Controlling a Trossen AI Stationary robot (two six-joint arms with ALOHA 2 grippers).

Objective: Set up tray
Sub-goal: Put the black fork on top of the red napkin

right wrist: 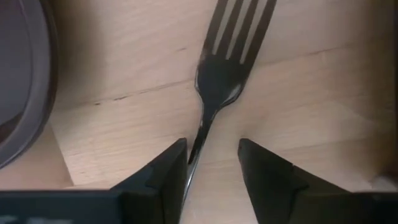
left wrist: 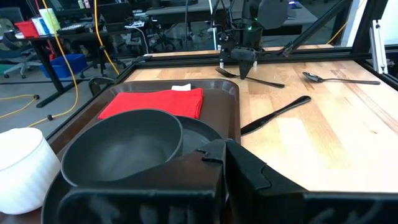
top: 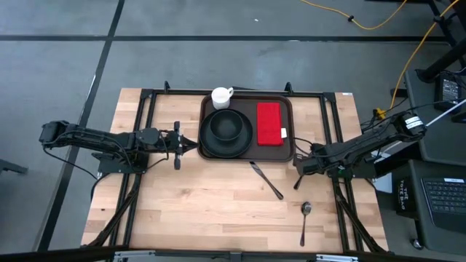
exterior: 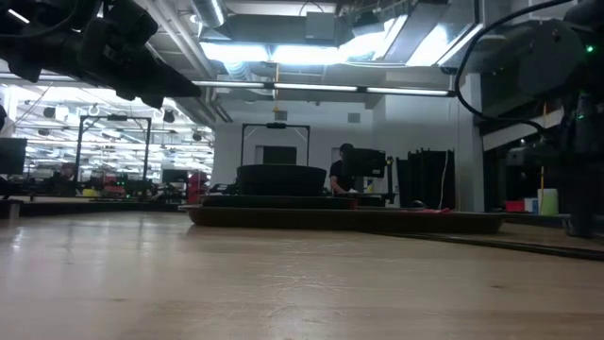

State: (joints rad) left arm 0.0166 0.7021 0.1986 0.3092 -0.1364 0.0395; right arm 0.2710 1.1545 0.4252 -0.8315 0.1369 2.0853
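The dark brown tray lies at the table's far middle. It bears a round black plate with a black bowl on it, and a red napkin. A white cup stands at its far left corner. My left gripper is shut and hovers at the tray's left rim, above the table; in its wrist view it looks across the bowl. My right gripper is open and points down by the tray's near right corner. Its fingers stand on either side of the handle of a black fork that lies flat on the table.
A black knife lies on the wood in front of the tray. A spoon lies near the right front. A black frame runs round the table's back and sides. The near left of the table is bare wood.
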